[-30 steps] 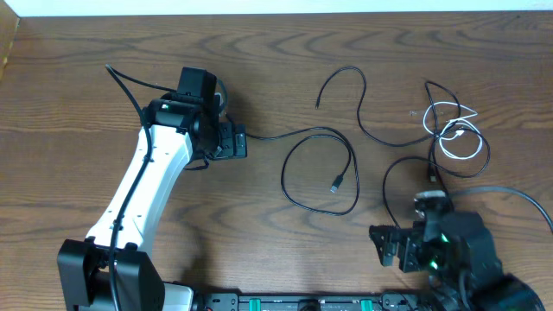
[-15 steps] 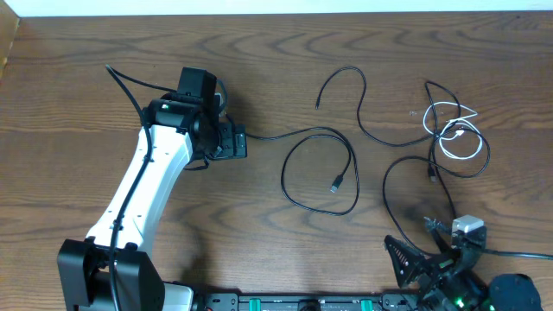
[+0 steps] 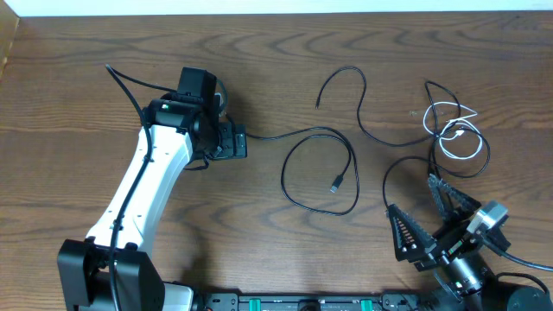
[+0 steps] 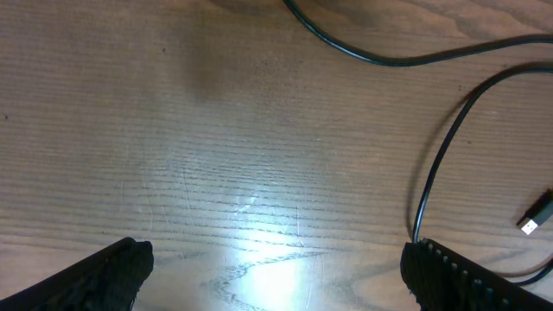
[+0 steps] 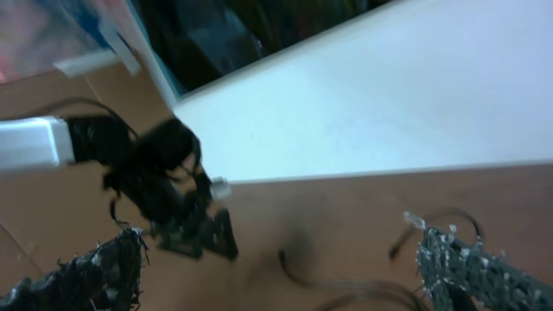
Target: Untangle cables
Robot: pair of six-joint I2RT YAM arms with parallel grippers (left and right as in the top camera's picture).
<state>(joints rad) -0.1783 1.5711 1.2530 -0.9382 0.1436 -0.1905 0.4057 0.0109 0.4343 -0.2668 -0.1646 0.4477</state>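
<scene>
**Both grippers open and empty; cables lying loose on the table.**
Left gripper (image 3: 233,140): jaws wide apart over bare wood, holding nothing. The looped cable (image 3: 355,173) begins just beside them and runs right, its plug (image 3: 336,184) lying inside the loop. Right gripper (image 3: 429,216): jaws spread wide and empty, at the near edge of the table (image 3: 86,86). The curved cable (image 3: 364,91) lies mid-table. The white cable (image 3: 456,131) is coiled at far right, crossed by black cords.
</scene>
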